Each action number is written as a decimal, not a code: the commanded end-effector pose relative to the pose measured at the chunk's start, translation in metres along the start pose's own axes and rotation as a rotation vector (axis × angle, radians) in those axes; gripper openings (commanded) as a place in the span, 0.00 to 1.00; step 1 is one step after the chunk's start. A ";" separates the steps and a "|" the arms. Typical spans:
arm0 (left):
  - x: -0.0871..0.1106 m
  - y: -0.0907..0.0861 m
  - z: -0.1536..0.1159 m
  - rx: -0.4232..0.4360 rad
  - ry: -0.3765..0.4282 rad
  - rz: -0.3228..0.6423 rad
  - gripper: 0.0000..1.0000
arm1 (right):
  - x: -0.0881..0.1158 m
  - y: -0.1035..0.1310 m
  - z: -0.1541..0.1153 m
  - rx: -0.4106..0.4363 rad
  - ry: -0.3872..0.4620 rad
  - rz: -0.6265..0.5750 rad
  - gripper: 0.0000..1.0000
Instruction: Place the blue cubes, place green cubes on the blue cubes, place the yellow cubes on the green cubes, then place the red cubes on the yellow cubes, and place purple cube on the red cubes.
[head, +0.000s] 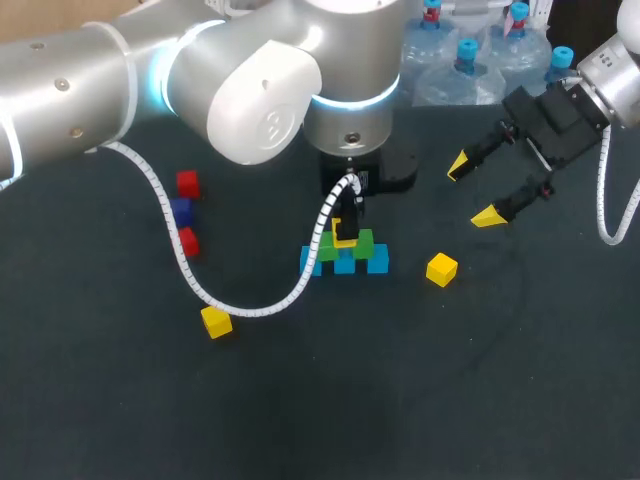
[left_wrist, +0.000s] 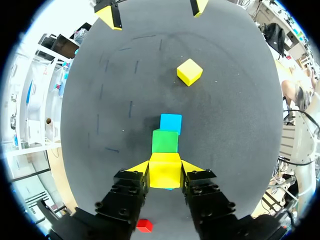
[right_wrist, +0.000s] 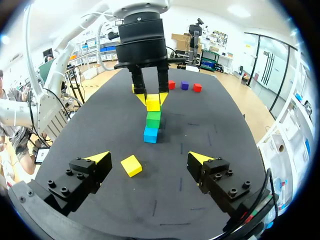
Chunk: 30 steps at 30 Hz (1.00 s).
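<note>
Holding a yellow cube (right_wrist: 153, 103) between both fingers, the left gripper (left_wrist: 165, 167) is closed on it from two sides and points down at the middle of the dark worktop (head: 420, 400). Directly beneath the cube sits the stack: three blue cubes (head: 345, 265) side by side in a row on the worktop, with two green cubes (head: 364, 242) on top of them. The held cube is centred over the two green ones. It appears to touch them, but whether it rests on them or hangs just clear cannot be settled from these views. The left arm (head: 120, 70) enters from the left side. Its white coiled cable (head: 190, 275) loops over the worktop to the gripper, crossing in front of the left end of the blue row.

Next out, a second yellow cube (head: 441, 269) lies alone near the stack, on the right arm's side. A third yellow cube (head: 216, 322) lies farther off on the left side, just beside the cable loop.

Farther still on the left, two red cubes (head: 187, 183) and one purple cube (right_wrist: 184, 85) lie in a short line, purple between the reds, well apart from the stack.

The right gripper (head: 472, 192) hangs above the worktop, well apart from the stack, with its fingers spread wide and nothing between them. In its own wrist view the second yellow cube lies on the worktop ahead of it, between it and the stack.
</note>
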<state>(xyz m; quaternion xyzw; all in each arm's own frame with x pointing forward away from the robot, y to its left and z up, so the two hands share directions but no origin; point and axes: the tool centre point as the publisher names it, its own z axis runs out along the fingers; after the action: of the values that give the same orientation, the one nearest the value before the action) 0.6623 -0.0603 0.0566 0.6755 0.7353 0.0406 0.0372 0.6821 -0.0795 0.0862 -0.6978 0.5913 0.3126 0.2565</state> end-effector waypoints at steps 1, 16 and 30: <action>-0.001 0.005 0.001 0.007 0.003 0.005 0.00 | 0.000 0.000 0.000 0.000 -0.001 -0.001 1.00; -0.001 0.004 -0.001 0.002 0.002 0.009 0.18 | 0.000 0.000 0.000 0.000 -0.001 -0.001 1.00; 0.002 0.001 -0.001 0.004 -0.011 -0.003 1.00 | 0.000 0.000 0.000 0.000 -0.001 -0.001 1.00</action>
<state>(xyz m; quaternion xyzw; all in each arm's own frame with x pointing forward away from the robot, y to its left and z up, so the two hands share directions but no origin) 0.6630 -0.0603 0.0590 0.6745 0.7363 0.0375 0.0384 0.6821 -0.0795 0.0862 -0.6978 0.5913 0.3126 0.2565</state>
